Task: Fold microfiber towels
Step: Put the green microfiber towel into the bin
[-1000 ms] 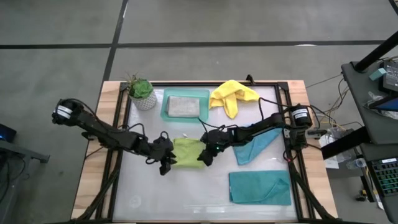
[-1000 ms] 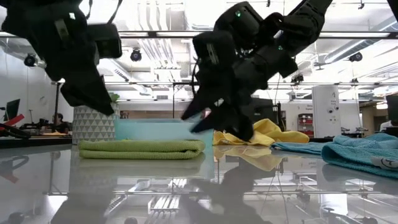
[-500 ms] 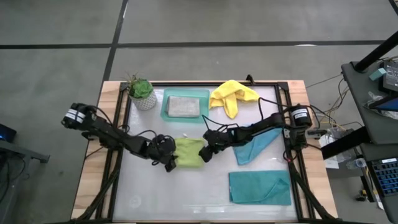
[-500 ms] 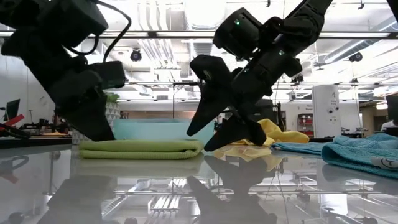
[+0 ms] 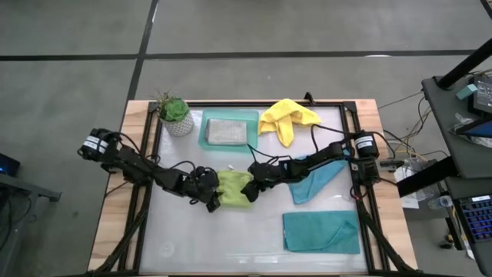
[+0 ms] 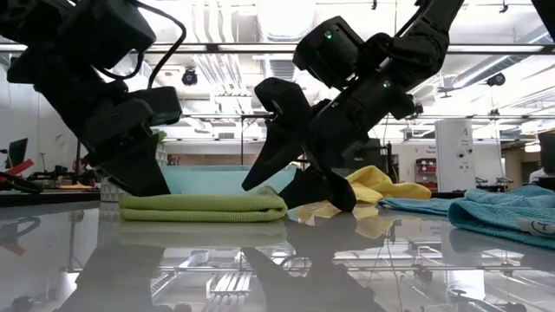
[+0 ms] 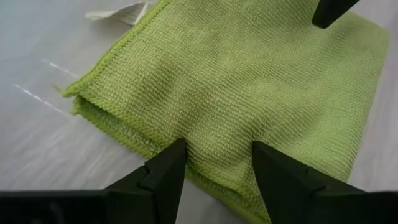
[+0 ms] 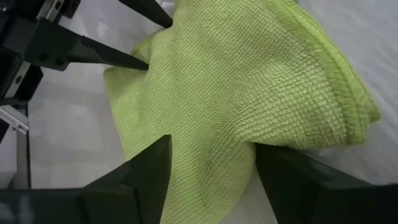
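A folded lime green towel (image 5: 234,187) lies flat at the table's middle, also seen in the low view (image 6: 204,206). My left gripper (image 5: 214,197) is open at the towel's left end, tilted down; its fingers straddle a stretch of the folded edge (image 7: 217,162). My right gripper (image 5: 252,187) is open at the towel's right end, with cloth bulging up between its fingers (image 8: 211,168). In the low view both grippers reach down to table height, the left (image 6: 143,178) and the right (image 6: 290,191). My left gripper has both open fingertips (image 7: 174,155) set on the towel's left folded edge (image 7: 214,146), slanting down from the table's left. The towel lies flat on the table. My right gripper sets its open fingertips (image 8: 155,162) on the towel's right end (image 8: 214,149), slanting down from the right. A ridge of cloth stands between the fingers, and the rest lies on the table.
A potted plant (image 5: 174,113) stands at the far left. Beside it a mint tray (image 5: 206,132) holds a grey towel (image 5: 227,131). A yellow towel (image 5: 287,118) lies crumpled at the far edge. One teal towel (image 5: 317,181) lies under my right arm, another (image 5: 321,231) folded near right.
Both grippers have sunk to the lime green towel's two ends, tipping further down. My right gripper's fingers have spread wider. The towel has stayed folded on the table.
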Available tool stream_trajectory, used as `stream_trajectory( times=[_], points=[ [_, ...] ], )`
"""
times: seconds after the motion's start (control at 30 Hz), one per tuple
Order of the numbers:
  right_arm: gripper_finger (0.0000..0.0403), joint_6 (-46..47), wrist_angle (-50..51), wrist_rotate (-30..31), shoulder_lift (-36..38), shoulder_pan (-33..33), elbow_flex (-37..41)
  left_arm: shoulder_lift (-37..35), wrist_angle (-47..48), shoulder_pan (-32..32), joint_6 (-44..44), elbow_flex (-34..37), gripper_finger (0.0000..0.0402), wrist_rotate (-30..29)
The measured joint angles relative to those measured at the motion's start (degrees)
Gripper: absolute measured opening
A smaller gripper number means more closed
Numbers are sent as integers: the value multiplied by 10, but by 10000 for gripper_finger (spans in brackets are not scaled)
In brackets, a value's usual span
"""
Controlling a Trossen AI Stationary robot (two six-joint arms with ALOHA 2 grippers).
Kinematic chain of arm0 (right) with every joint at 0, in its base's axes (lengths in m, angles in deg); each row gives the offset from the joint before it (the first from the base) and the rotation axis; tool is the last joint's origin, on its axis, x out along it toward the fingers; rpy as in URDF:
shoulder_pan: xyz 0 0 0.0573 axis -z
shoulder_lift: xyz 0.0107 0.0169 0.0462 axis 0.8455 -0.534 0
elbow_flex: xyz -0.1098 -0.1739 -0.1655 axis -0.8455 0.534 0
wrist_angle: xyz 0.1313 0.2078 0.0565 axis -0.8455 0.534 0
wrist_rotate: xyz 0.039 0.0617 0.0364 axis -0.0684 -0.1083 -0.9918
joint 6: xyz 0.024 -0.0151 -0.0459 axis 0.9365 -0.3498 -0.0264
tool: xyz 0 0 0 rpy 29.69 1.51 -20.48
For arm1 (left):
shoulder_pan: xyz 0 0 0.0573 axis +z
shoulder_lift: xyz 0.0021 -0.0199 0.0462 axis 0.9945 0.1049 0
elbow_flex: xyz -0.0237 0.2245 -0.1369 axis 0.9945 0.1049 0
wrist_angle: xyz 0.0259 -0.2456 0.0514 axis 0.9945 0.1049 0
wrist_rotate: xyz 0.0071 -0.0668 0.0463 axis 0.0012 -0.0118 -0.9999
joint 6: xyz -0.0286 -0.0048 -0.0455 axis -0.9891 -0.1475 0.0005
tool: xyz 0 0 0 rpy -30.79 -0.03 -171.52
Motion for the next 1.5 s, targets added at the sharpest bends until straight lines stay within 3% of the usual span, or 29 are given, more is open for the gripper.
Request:
stream_trajectory(
  times=[0.13, 0.37, 0.6, 0.67, 0.83, 1.17, 1.33, 1.5],
  points=[
    [160, -9, -2, 8, 0, 0, 0, -2, 1, 0, 0, 0, 173, 2],
    [21, -43, -6, 19, -1, -1, 0, -13, 1, 0, 14, 2, 173, 10],
    [11, -83, -7, 22, 16, 5, -1, -73, 46, 0, 53, 3, 173, 20],
    [11, -87, 4, -3, 28, 11, -10, -99, 77, 0, 64, 3, 173, 18],
    [10, -126, 104, -35, 38, 26, -56, -171, 126, 0, 110, 3, 173, -12],
    [9, -244, 280, -84, 40, 70, -221, -347, 133, 0, 320, 2, 173, -163],
    [9, -279, 311, -127, 40, 112, -299, -435, 129, 0, 428, 2, 173, -276],
    [9, -293, 311, -134, 40, 158, -364, -504, 128, 1, 490, 3, 173, -357]
  ],
)
